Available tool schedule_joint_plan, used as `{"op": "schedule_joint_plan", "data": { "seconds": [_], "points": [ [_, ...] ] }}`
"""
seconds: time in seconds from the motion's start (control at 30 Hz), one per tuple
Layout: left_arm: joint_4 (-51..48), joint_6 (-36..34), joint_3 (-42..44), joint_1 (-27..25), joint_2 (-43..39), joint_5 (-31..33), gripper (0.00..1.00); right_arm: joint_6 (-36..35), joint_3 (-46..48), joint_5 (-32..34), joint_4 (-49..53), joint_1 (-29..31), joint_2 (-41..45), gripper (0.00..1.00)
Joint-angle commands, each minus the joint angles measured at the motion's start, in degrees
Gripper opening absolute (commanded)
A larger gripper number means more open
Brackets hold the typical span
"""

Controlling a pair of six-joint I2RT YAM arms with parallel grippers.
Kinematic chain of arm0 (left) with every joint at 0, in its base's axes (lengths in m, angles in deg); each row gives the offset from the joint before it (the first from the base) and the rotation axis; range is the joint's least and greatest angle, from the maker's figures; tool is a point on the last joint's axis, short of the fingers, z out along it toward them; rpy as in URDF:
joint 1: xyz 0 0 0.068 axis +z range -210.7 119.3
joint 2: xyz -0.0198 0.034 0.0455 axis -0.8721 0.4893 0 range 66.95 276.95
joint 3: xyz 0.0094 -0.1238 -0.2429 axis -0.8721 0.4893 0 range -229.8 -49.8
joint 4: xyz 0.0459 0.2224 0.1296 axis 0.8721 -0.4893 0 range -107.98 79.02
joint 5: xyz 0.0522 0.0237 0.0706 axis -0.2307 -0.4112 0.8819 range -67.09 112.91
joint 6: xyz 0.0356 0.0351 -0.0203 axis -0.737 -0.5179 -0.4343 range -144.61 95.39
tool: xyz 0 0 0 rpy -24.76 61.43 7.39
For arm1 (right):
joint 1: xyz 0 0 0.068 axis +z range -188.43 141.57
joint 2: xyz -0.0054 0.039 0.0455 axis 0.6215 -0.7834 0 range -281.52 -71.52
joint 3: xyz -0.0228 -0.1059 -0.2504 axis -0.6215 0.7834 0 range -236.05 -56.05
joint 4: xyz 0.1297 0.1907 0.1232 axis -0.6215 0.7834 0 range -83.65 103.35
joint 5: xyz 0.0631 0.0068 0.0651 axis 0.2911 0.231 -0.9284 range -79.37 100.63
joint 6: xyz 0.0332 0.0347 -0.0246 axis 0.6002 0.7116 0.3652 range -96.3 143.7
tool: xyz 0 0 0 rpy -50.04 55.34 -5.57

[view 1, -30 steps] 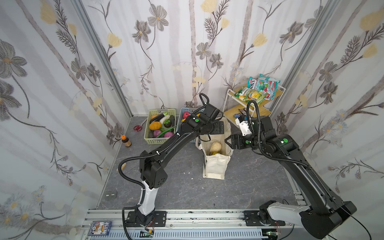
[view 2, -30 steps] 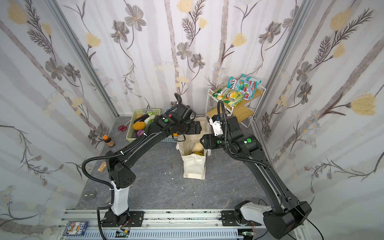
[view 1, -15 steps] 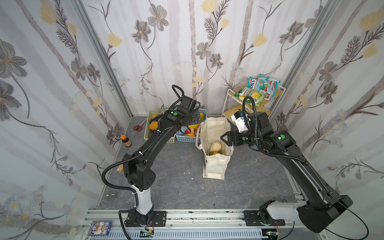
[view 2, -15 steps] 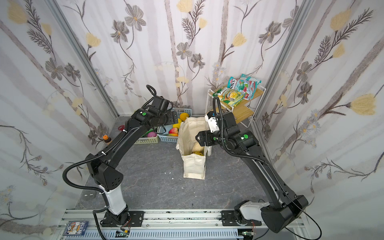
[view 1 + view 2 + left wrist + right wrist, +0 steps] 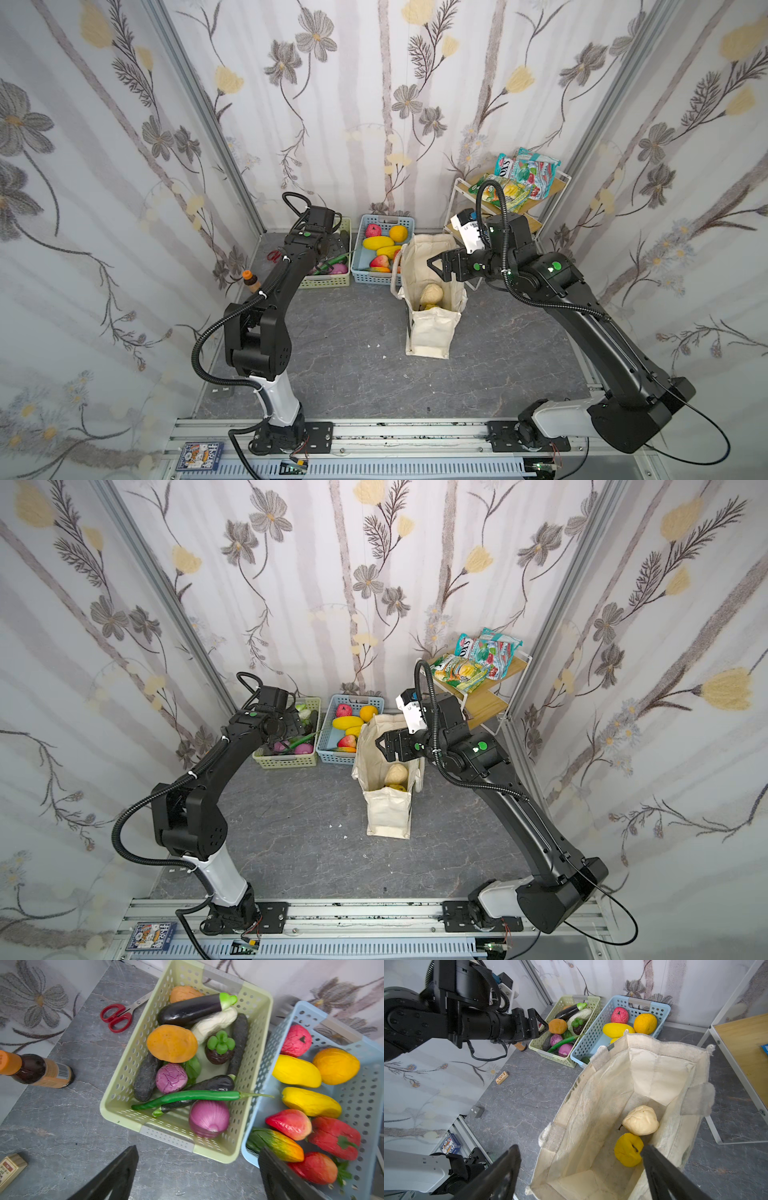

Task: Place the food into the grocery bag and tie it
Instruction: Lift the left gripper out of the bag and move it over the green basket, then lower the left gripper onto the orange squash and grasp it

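The cream grocery bag [image 5: 430, 332] [image 5: 591, 1105] stands open on the grey floor. At its bottom lie a cream fruit [image 5: 640, 1120] and a yellow fruit [image 5: 628, 1150]. My right gripper [image 5: 435, 266] [image 5: 580, 1167] hovers over the bag's mouth, open and empty. My left gripper [image 5: 197, 1167] [image 5: 538, 1024] hangs open and empty above the near end of the green basket [image 5: 116, 1093], which holds an orange vegetable [image 5: 172, 1043], a purple onion [image 5: 208, 1119] and other food. The blue basket [image 5: 363, 1088] beside it holds yellow, orange and red fruit. Candy packets [image 5: 519, 178] lie on the shelf.
Red scissors [image 5: 116, 1015], a brown bottle [image 5: 35, 1070] and a small wooden block [image 5: 10, 1167] lie left of the green basket. The white wire shelf [image 5: 552, 208] stands right of the bag, against the wall. Flowered walls close in on three sides.
My left arm has swung left, away from the bag, to above the green basket. My right gripper has shifted slightly over the bag's mouth.
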Motion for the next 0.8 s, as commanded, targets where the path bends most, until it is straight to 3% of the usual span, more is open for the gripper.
{"op": "schedule_joint_plan", "data": {
  "seconds": [0.0,0.2,0.4,0.77],
  "points": [
    [4.8,-1.0,1.2,2.3,1.3,-0.1,0.93,1.1,-1.8,0.9,-5.9,1.0,-1.5,0.91],
    [9.2,-3.1,0.8,5.3,5.9,-0.2,0.93,2.8,-1.9,1.9,-12.9,3.7,-3.3,0.92],
    [12.9,-3.7,-2.5,6.7,12.2,-1.7,0.93,3.7,-4.9,2.0,-13.6,4.9,-8.0,0.92],
    [11.2,-4.5,-13.2,7.7,22.3,0.4,0.95,4.7,-7.2,2.6,-14.8,6.7,-12.3,0.92]
  ]
}}
